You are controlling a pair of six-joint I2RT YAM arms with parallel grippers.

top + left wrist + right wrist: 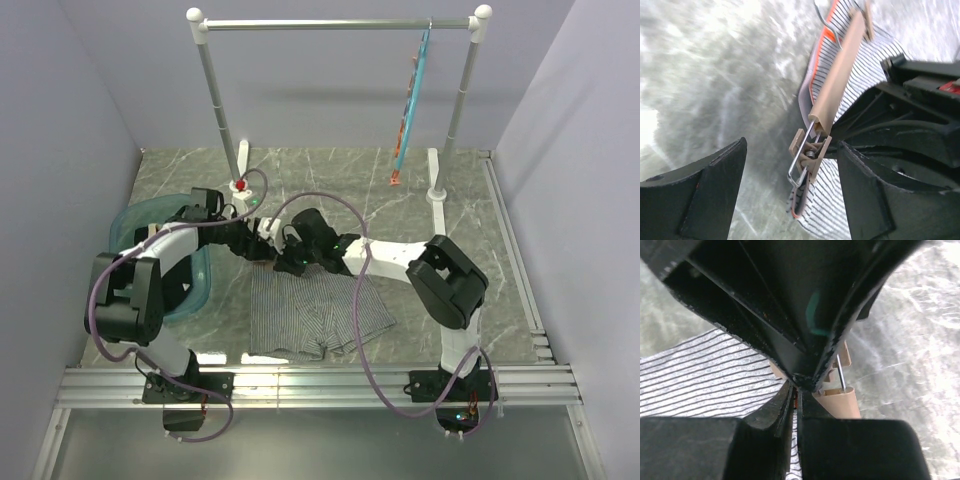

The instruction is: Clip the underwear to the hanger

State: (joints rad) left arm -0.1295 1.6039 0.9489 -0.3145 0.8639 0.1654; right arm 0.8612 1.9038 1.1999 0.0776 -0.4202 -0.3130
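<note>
The grey-and-white striped underwear (312,312) lies flat on the table in front of the arms. Both grippers meet at its waistband. The wooden hanger (839,72) lies along the waistband, and its end clip (810,156) has the waistband edge in it. My left gripper (792,195) is open, its fingers either side of that clip without touching it. My right gripper (796,405) is shut on the underwear's waistband (705,375) next to the hanger end (837,401). In the top view the hanger is hidden under the grippers (285,252).
A teal basket (130,222) sits at the left by the left arm. A clothes rail (335,23) stands at the back with a slim teal hanger (410,100) hanging from it. A small red-and-white object (240,186) sits at the rail's left foot.
</note>
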